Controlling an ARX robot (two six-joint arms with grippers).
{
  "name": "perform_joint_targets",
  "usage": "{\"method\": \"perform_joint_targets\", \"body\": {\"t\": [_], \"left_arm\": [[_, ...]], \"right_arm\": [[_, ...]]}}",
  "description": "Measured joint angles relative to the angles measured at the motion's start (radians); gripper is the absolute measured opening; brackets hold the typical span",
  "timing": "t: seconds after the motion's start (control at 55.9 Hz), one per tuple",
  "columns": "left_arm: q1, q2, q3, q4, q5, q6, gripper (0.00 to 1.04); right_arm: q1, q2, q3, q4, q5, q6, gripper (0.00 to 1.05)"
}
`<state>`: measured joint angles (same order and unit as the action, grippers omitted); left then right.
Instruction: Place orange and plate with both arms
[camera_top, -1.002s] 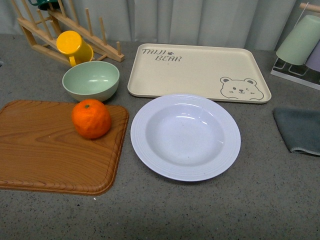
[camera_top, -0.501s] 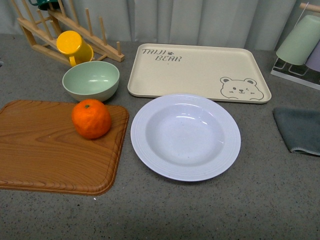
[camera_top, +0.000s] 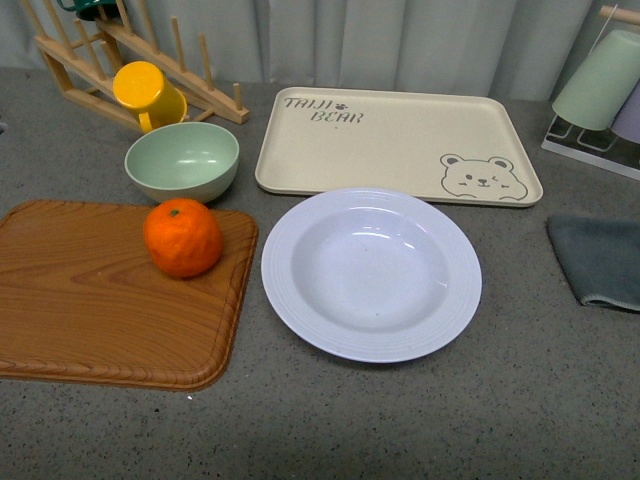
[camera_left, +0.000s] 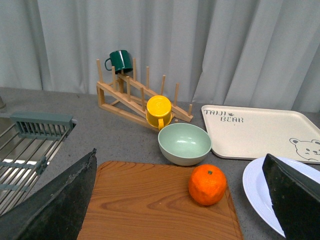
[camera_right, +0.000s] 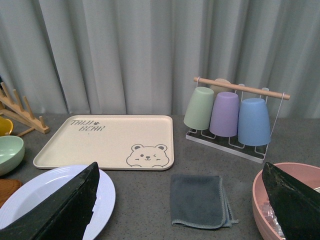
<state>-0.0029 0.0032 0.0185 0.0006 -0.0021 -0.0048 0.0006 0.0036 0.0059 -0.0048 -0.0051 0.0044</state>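
A dimpled round orange fruit (camera_top: 182, 237) is seen centre-left in the front view, beside a pale shallow plate (camera_top: 277, 276). The left gripper (camera_left: 179, 156) and right gripper (camera_right: 180, 166), spread wide and empty, are shown only by wrist views.

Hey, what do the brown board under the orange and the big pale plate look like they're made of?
The board looks like wood or a wood-print laminate: brown grain lines, smooth low sheen. The plate looks like glazed ceramic or melamine, can't tell which: pale, glossy, with soft highlights in its well.
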Motion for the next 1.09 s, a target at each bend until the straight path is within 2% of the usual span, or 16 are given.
{"method": "perform_joint_targets", "body": {"t": [0.483, 0.573, 0.591, 0.644, 0.716, 0.913, 1.092], "left_arm": [[0.000, 0.000, 0.000, 0.000, -0.002, 0.000, 0.98], [-0.096, 0.135, 0.043, -0.090, -0.346, -0.095, 0.98], [-0.101, 0.173, 0.045, -0.081, -0.394, -0.104, 0.98], [-0.098, 0.266, 0.050, -0.030, -0.436, -0.132, 0.98], [-0.083, 0.382, 0.063, 0.063, -0.423, -0.157, 0.98], [-0.077, 0.864, 0.190, 0.387, -0.233, -0.214, 0.98], [-0.106, 1.256, 0.360, 0.483, -0.055, -0.224, 0.98]], "right_arm": [[0.000, 0.000, 0.000, 0.000, 0.000, 0.000, 0.96], [0.000, 0.000, 0.000, 0.000, 0.000, 0.000, 0.96], [0.000, 0.000, 0.000, 0.000, 0.002, 0.000, 0.96], [0.000, 0.000, 0.000, 0.000, 0.002, 0.000, 0.96], [0.000, 0.000, 0.000, 0.000, 0.003, 0.000, 0.96], [0.000, 0.000, 0.000, 0.000, 0.003, 0.000, 0.96], [0.000, 0.000, 0.000, 0.000, 0.003, 0.000, 0.96]]}}
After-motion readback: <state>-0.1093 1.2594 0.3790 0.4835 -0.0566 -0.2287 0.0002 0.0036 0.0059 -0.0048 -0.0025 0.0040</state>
